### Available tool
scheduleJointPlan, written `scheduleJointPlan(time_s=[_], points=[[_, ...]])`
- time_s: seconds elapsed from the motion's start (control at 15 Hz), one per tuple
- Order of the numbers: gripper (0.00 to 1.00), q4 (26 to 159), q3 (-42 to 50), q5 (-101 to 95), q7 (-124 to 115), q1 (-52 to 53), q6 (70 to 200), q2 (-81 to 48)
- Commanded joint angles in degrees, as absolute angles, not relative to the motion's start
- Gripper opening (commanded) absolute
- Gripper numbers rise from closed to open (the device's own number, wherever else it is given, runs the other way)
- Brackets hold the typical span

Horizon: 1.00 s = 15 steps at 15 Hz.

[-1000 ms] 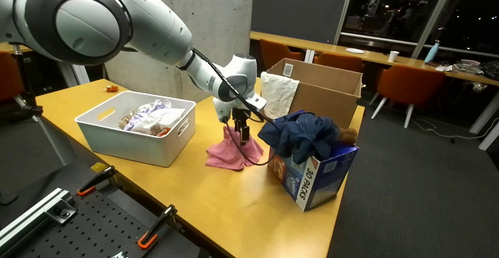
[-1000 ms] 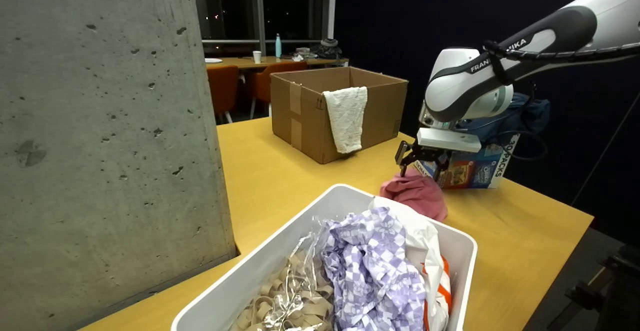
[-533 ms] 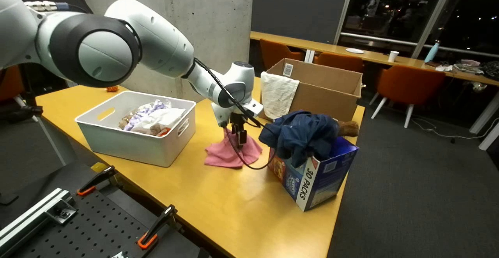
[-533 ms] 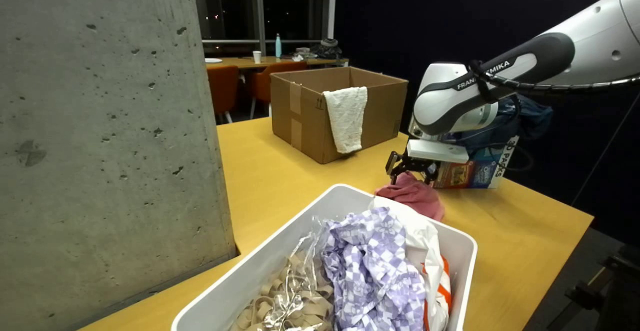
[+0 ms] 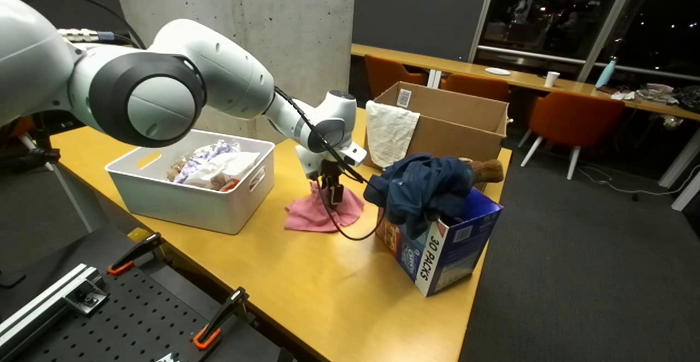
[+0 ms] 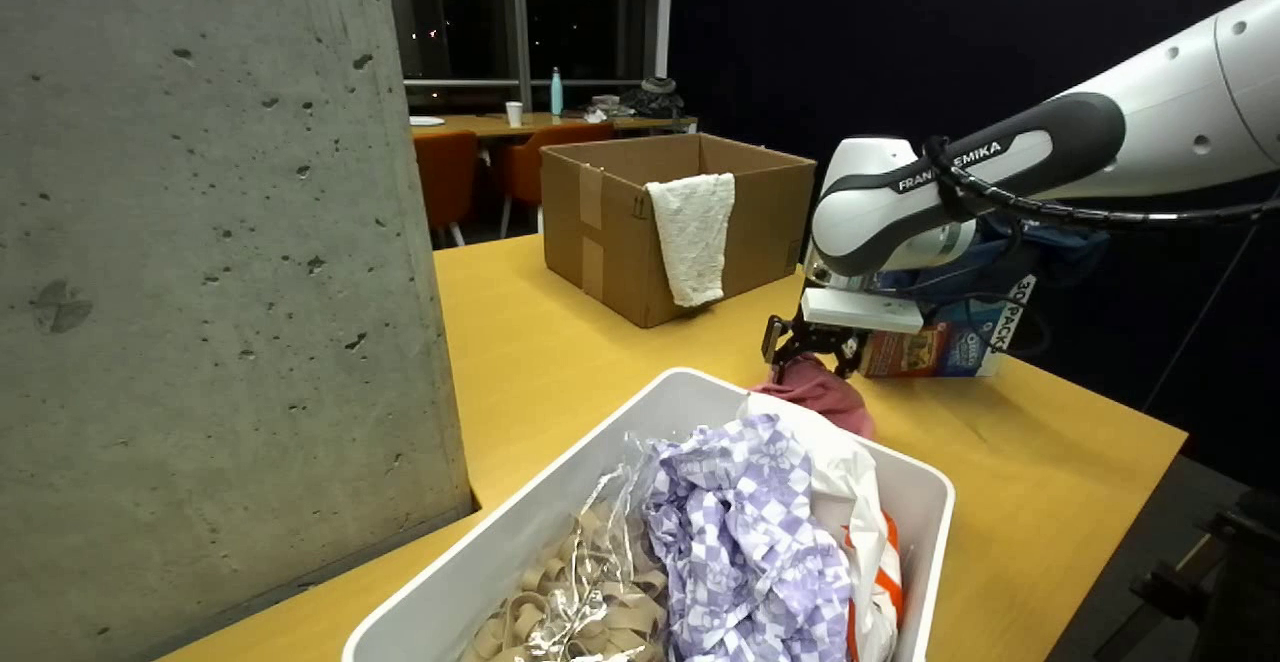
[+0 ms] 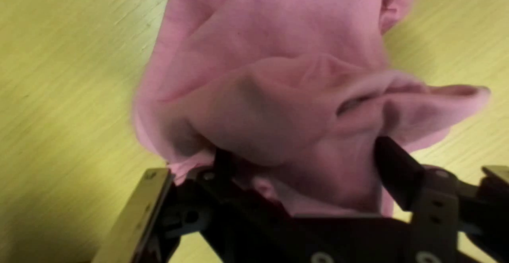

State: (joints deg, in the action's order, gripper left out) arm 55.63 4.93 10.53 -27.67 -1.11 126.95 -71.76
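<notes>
A crumpled pink cloth [image 5: 306, 214] lies on the yellow table, beside the light grey bin. My gripper [image 6: 812, 376] points down over it, low enough that its fingertips reach into the folds. In the wrist view the black fingers [image 7: 395, 171] stand wide apart, and a raised fold of the pink cloth [image 7: 270, 28] fills the space between them. The left fingertip is partly hidden in the fabric; the right one touches or nearly touches a fold. From the exterior view, the gripper [image 5: 331, 200] covers the cloth's back part.
The grey bin [image 5: 180, 209] holds a purple checked cloth [image 6: 745, 532] and plastic bags. A white towel [image 5: 391, 132] hangs over a cardboard box [image 6: 615, 252]. Dark blue fabric [image 5: 421, 187] tops a blue snack box [image 5: 465, 241]; the arm's cable loops close by. A concrete pillar [image 6: 230, 242] stands behind.
The arm has come down and shifted toward the grey bin, the gripper sinking into the pink cloth. The cloth has slid slightly that way. The dark blue fabric and a brown item on the box moved a little.
</notes>
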Motion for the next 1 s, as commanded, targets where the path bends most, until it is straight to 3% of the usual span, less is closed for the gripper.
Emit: scheduleJointPlan(time_s=[0.0, 0.47, 0.6, 0.67, 0.8, 0.93], points=[[0.58, 49.49, 3.4, 10.62, -26.33, -2.3, 123.56, -74.99], [0.05, 47.02, 3.55, 10.3, -26.68, -2.12, 121.36, -75.4], [0.0, 46.2, 3.45, 10.32, -26.73, -2.12, 120.66, -75.68], [0.35, 46.02, 3.49, 10.32, -27.03, -2.08, 119.91, -75.73], [0.36, 47.77, 4.21, 10.8, -27.1, -1.62, 119.97, -74.45], [0.51, 49.15, 4.37, 10.81, -27.1, -1.59, 120.6, -73.58]])
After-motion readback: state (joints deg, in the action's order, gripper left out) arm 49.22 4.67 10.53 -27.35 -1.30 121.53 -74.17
